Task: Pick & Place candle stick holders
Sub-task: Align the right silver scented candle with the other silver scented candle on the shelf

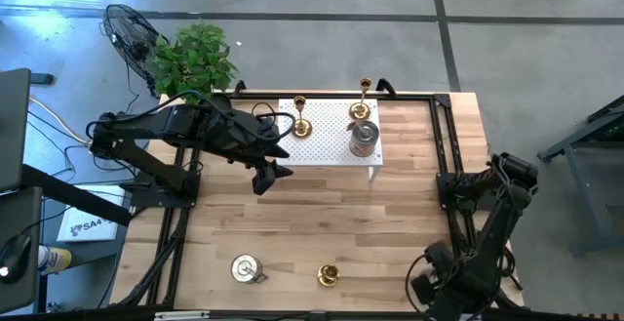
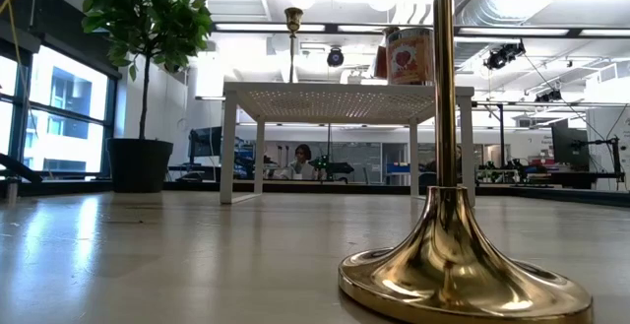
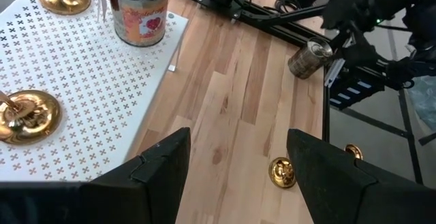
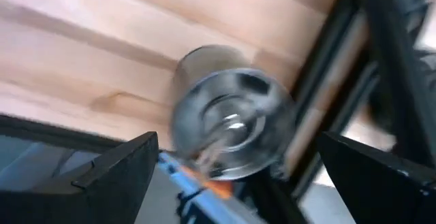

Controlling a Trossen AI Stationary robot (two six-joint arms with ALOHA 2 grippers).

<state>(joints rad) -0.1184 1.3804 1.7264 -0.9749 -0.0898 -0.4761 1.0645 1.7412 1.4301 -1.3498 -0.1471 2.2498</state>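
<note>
A white perforated stand (image 1: 327, 145) at the table's far middle carries two gold candle sticks (image 1: 300, 118) (image 1: 364, 92) and a silver cylinder (image 1: 364, 138). A third gold stick (image 1: 329, 275) and a silver cylinder (image 1: 244, 267) stand near the front edge. Another silver cylinder (image 4: 228, 118) lies at the front right corner, also in the left wrist view (image 3: 310, 57). My left gripper (image 1: 271, 173) is open and empty beside the stand's near left corner. My right gripper (image 4: 238, 142) is open, its fingers on either side of that cylinder and apart from it.
A potted plant (image 1: 195, 60) stands past the far left corner. Black rails (image 1: 450, 145) run along the table's edges. In the low view the gold stick (image 2: 453, 265) fills the foreground, the stand (image 2: 345, 93) behind it. Bare wood lies mid-table (image 1: 322, 214).
</note>
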